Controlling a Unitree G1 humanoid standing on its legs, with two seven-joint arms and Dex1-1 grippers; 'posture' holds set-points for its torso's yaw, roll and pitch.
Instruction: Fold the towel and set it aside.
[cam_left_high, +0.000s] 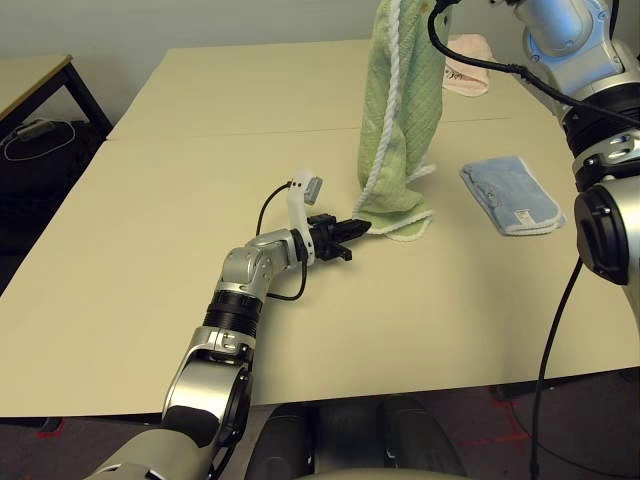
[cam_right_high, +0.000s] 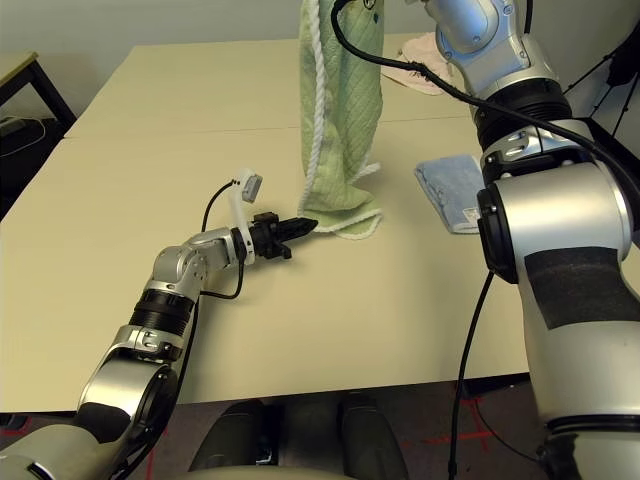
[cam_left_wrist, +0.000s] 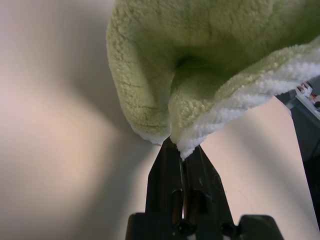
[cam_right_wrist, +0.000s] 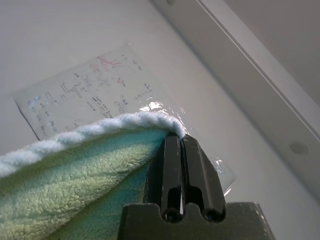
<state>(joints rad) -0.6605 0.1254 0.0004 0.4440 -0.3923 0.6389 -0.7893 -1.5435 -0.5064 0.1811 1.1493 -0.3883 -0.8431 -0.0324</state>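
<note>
A wide beige table (cam_left_high: 150, 300) stood before a pale wall, with a dark side table at the far left. On the table lay a folded blue towel (cam_left_high: 512, 195) to the right and a pink cloth (cam_left_high: 466, 65) further back. The green towel (cam_left_high: 400, 120) hung over the middle of the table, its long axis close to vertical; its top ran out of the head views above and its bottom end was bunched on the tabletop. A white corded edge (cam_left_high: 385, 110) ran down its left side.

The right gripper (cam_right_wrist: 181, 145), raised high, had its fingers pressed together on the towel's upper white edge. The left gripper (cam_left_wrist: 182, 155), low and nearly level just above the table, had its fingers pinched shut on the lower corner of the towel, where the green pile met the white hem.

The step in hand looked like securing the bottom corner so the cloth could be stretched and folded. To do it well, the left grip ought to be confirmed firm on the hem rather than only the fluff. The corner should then be drawn up and outward slowly while the right hand held steady, so the hanging cloth opened flat without twisting. A rushed pull could slip the thin corner free.
</note>
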